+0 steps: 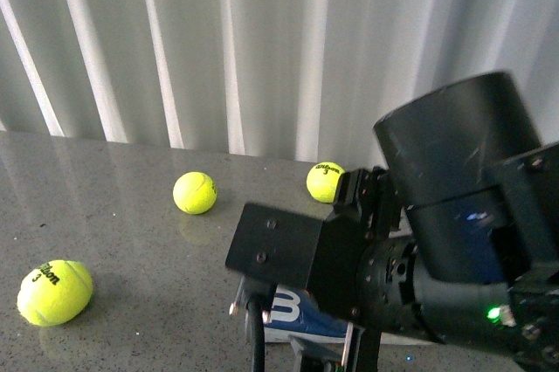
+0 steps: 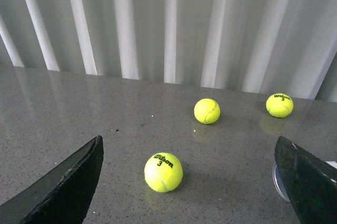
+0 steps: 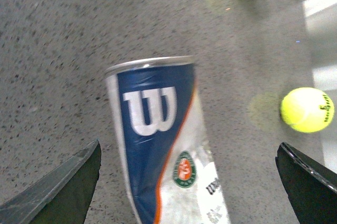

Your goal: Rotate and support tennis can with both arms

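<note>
The tennis can [image 3: 163,145] lies on its side on the grey table, its metal rim [image 3: 150,63] toward the left and its blue Wilson label facing up. My right gripper [image 3: 188,144] is open above it, with the can between its fingers [image 3: 63,187] and not touched by them. In the front view the bulky right arm [image 1: 454,241] covers most of the can [image 1: 293,313]. My left gripper [image 2: 188,139] is open and empty low over the table. A sliver of the can's rim [image 2: 278,182] shows beside one of its fingers [image 2: 308,182].
Three yellow tennis balls lie loose on the table: one near the front left [image 1: 54,292], one in the middle [image 1: 195,192], one at the back [image 1: 325,182]. The nearest ball [image 2: 164,172] lies ahead of the left gripper. A pleated white curtain [image 1: 262,40] closes off the table's far edge.
</note>
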